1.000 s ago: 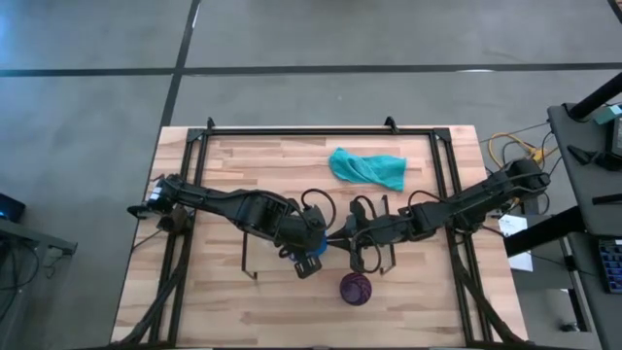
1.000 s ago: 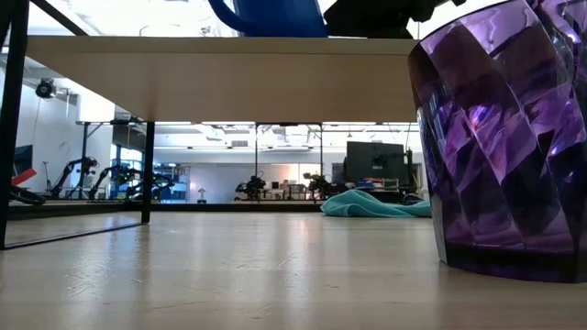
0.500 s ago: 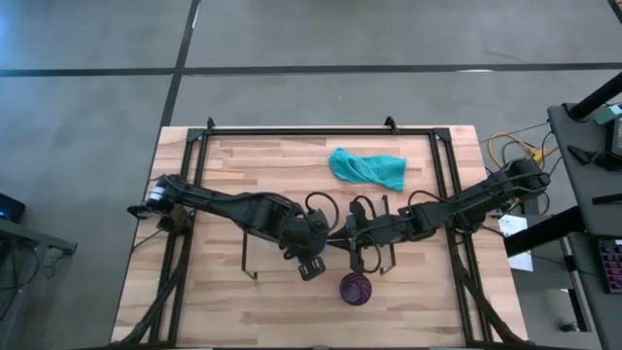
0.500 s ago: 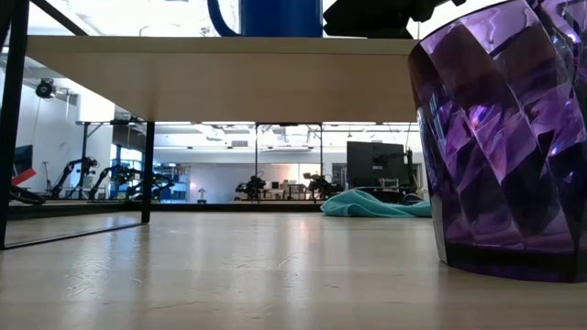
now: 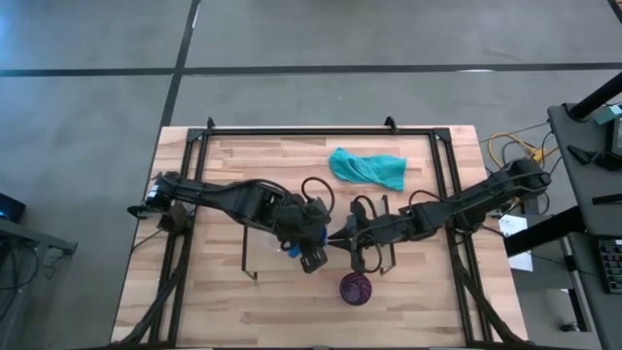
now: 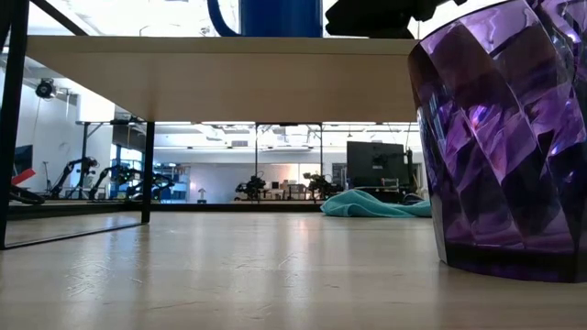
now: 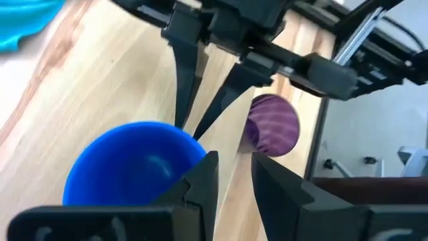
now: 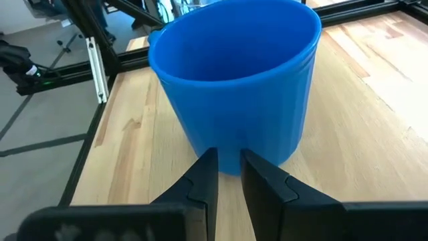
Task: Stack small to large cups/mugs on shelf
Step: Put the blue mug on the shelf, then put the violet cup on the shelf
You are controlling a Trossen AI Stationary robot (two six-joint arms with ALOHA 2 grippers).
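Observation:
The bright blue mug (image 8: 234,80) stands upright on its base on the light wood shelf (image 6: 229,82), its handle toward the table's left. In the high view the left arm hides most of the mug (image 5: 290,250). My left gripper (image 7: 234,177) hovers just above and beside the mug's rim, open by a narrow gap with nothing between the fingers. My right gripper (image 8: 229,167) is nearly shut and points level at the mug from the table's right. The dark purple cup (image 5: 356,289) rests on its base on the tabletop, near side of the shelf. No glass cup shows. My right gripper has its nearly shut fingertips (image 7: 190,127) at the blue mug's outer wall (image 8: 231,144), on the side facing the table's right, coming in level. I cannot tell whether they touch the wall. The mug stands upright on the shelf.
A teal cloth (image 5: 366,167) lies on the far part of the tabletop. The shelf's black rod legs (image 5: 248,262) stand on the table. The black table frame (image 5: 292,131) runs along the far edge and sides. Bare wood lies under the shelf (image 6: 229,266).
The blue mug went from tilted to upright on the shelf within the first half second and has stood still since. My left arm's wrist rose a little above it.

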